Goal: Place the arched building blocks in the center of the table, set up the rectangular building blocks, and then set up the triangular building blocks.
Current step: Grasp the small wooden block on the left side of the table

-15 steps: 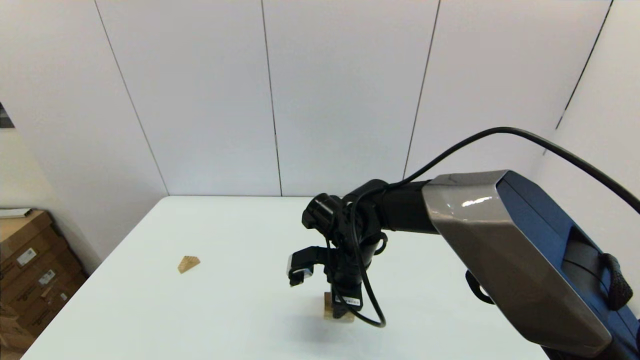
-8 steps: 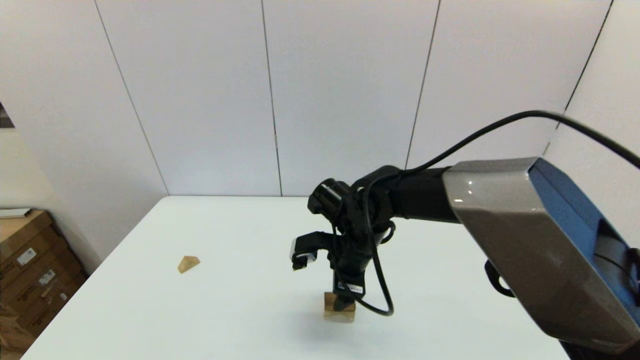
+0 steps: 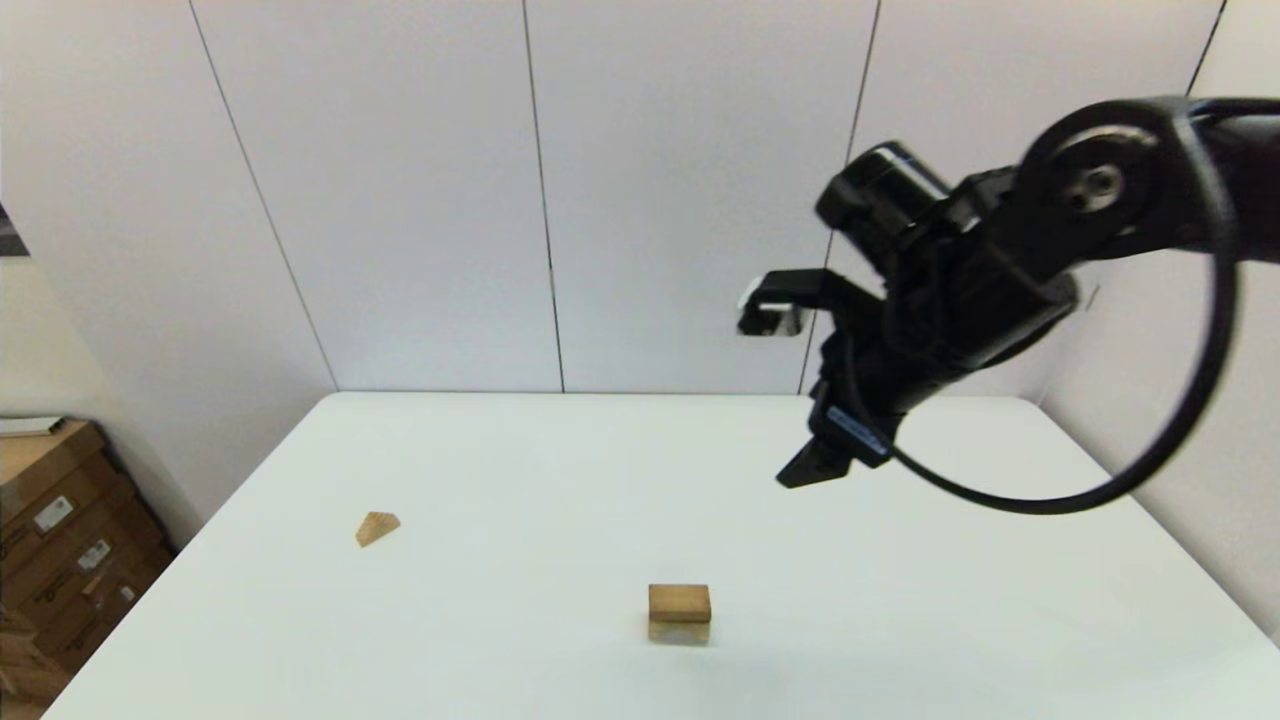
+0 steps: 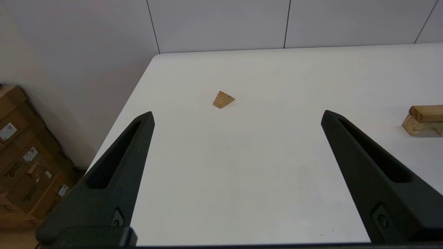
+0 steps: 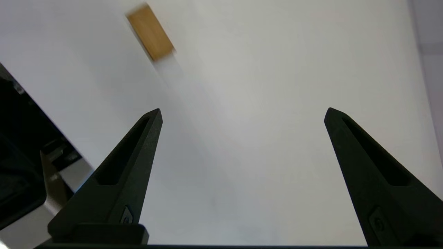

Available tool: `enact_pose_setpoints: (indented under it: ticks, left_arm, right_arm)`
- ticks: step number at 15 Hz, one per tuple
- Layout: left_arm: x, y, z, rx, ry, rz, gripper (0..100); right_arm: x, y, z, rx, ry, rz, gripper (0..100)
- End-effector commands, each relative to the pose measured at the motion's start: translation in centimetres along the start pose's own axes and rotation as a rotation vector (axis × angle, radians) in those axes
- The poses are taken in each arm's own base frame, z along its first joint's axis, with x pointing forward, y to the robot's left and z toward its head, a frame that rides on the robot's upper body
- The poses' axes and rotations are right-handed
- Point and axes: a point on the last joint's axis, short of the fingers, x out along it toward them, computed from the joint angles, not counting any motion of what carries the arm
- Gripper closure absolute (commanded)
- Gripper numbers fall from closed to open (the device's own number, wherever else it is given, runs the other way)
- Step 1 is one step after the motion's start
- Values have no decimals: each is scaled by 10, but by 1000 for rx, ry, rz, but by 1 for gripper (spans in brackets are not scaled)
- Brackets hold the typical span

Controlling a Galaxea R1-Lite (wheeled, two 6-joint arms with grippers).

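Nearest you, mid-tabletop [image 3: 900, 620], the rectangular block [image 3: 679, 603] lies on the arch block [image 4: 415, 127], their long axes aligned, running left to right. The triangle block [image 3: 377, 526] is next, far left, lying on its side. Your left claw [image 4: 237, 117] gapes empty, facing it; your right claw [image 5: 242, 114], open, hangs high.

The right gripper [image 5: 242, 114] hung above the white table [image 5: 263, 103] with its two black fingers [image 5: 124, 166] spread wide and nothing between them. A light-brown wooden block [image 5: 150, 31] lay on the table at about eleven o'clock, well apart from the fingers. Dark machinery showed at about eight o'clock beyond the table's edge.
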Motion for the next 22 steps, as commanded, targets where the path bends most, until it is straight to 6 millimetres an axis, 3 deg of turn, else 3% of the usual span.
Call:
enact_pose_setpoints:
  ticks: [1,3,6,12,16,22]
  left_arm:
    - [0,0,0,0,1,1,0]
    - [0,0,0,0,1,1,0]
    - [0,0,0,0,1,1,0]
    - [0,0,0,0,1,1,0]
    - [0,0,0,0,1,1,0]
    - [0,0,0,0,1,1,0]
  right_arm:
    - [-119,20,-127,272,-27,-206,0]
    - [-139,55,-179,374,-26,-297,0]
    - [-143,98,-225,481,-70,-455,0]
    - [-106,174,-285,440,-293,-703,0]
    - [-101,194,-302,404,-506,-773,0]
    - [-52,206,-329,496,-635,-851,0]
